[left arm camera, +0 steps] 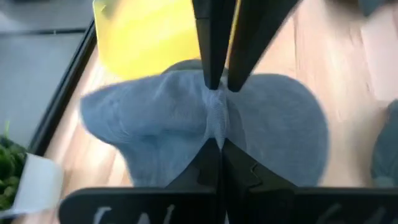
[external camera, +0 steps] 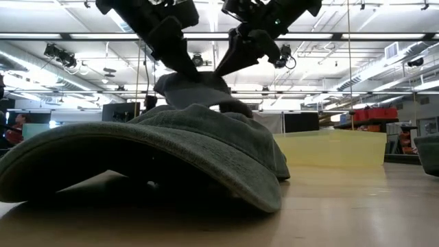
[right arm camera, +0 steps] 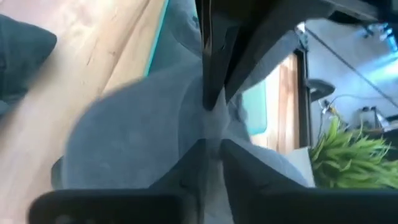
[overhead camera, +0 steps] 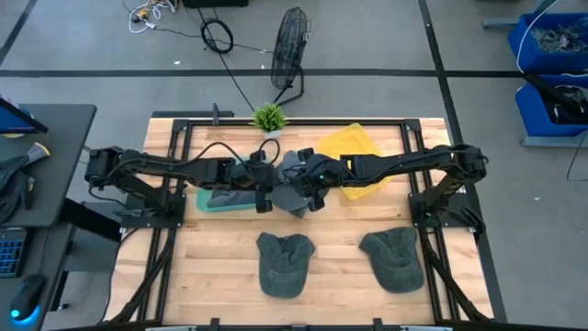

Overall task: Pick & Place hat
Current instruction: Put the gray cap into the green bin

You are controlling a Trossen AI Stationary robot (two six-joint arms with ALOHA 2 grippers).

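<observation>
A grey hat is held between my two grippers at the table's middle, between a teal tray and a yellow tray. My left gripper comes from the left and is shut on it. My right gripper comes from the right and is also shut on it. In the low view the grey hat hangs under both grippers, its lower part hidden behind a dark green hat. Two dark green hats lie flat on the near part of the table. My left gripper pinches a raised fold of cloth on the grey hat's crown between its two fingers, slanting down from the table's left. The cloth bunches into a ridge at the fingertips. The hat spreads out below the fingers. My right gripper pinches the same bunched ridge on the crown between its two fingers, slanting down from the table's right, tip to tip with the left gripper's fingers. The hat hangs below; whether it is clear of the table is hidden.
A small green plant in a white pot stands at the table's far edge. Bare wooden table shows between and around the two green hats. A floor fan and cables lie beyond the table.
</observation>
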